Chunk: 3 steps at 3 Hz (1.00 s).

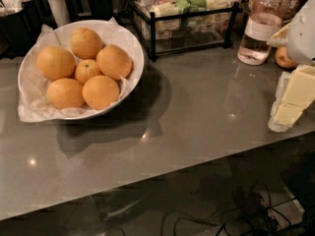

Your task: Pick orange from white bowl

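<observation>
The white bowl (132, 42), lined with crumpled white paper, stands at the left of the grey counter. It holds several oranges. The large plain ones lie around the rim, among them a front right orange (101, 92) and a far left one (55, 63). A smaller orange (87, 70) sits in the middle. My gripper (291, 104), white with pale yellow pads, hangs at the right edge of the view. It is far to the right of the bowl, above the counter, and holds nothing that I can see.
A black wire rack (189, 18) with packets stands behind the bowl to the right. A clear jar (261, 31) and a small brown item (283, 58) stand at the back right. Dark containers (19, 18) line the back left. The counter edge (147, 183) runs along the front, with cables below.
</observation>
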{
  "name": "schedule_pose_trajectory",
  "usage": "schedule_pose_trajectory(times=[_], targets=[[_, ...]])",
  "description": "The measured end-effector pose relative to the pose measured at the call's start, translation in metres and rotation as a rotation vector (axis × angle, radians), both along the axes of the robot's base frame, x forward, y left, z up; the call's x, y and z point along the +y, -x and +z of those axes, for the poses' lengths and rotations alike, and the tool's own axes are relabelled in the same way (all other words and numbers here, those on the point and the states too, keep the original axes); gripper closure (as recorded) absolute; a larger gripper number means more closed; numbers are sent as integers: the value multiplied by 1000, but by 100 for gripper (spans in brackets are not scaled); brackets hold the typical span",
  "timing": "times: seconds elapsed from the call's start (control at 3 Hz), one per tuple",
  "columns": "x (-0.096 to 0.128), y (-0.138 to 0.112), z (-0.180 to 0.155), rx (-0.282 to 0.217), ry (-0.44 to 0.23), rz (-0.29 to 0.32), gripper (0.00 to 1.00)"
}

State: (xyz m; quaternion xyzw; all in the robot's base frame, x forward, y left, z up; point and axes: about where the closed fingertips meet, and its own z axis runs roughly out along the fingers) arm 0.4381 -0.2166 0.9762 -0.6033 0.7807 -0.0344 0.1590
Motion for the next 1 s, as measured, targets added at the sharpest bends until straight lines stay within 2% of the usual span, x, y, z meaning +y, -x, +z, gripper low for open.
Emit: schedule_pose_trajectory(times=[0.33,0.67,1.0], targets=[[0,0,0,0,0,0,0],[10,-4,2,-4,-10,35,0],[46,-13,0,12,-46,160,0]])
